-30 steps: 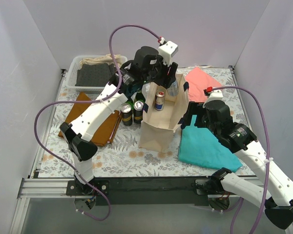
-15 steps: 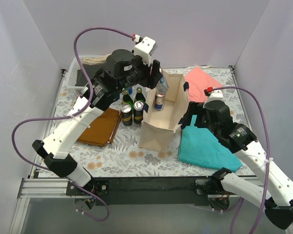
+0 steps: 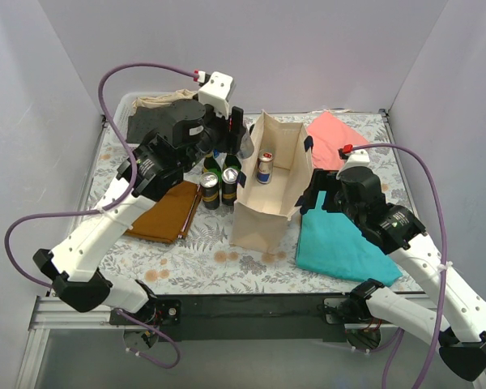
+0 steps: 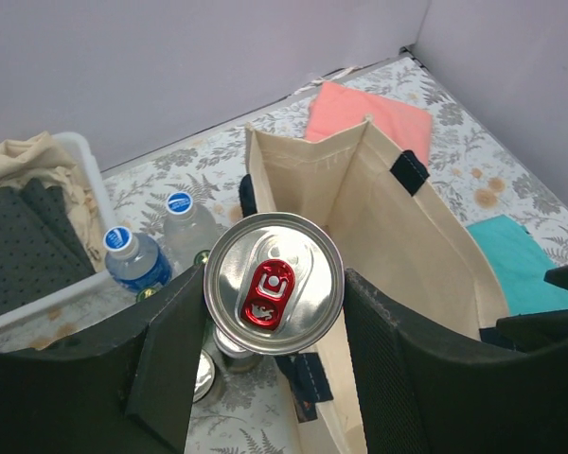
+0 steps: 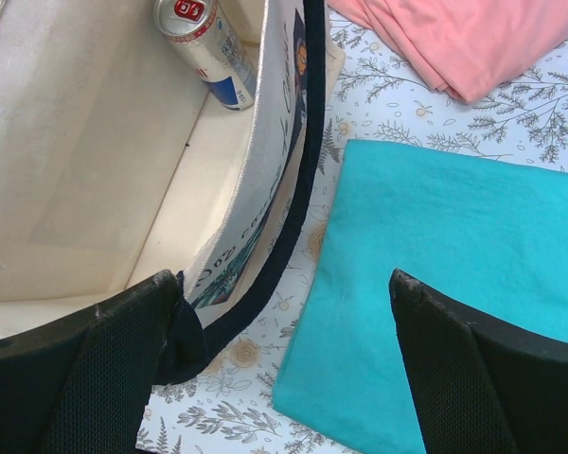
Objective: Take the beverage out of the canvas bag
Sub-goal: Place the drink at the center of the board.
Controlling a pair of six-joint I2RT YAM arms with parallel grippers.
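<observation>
Left jaws are gripping the beverage can [image 4: 273,296] above standing bottles [image 4: 137,263]; slipping risks toppling them; right jaws are gaping wide, empty, at the canvas bag [image 5: 95,142].

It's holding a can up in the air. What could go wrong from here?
The can in the left end effector hangs over crowded bottles beside the bag; set down there, it might topple them. The right end effector stands open astride the bag's wall, so a careless move could drag or tip the bag, where another can stands.
</observation>
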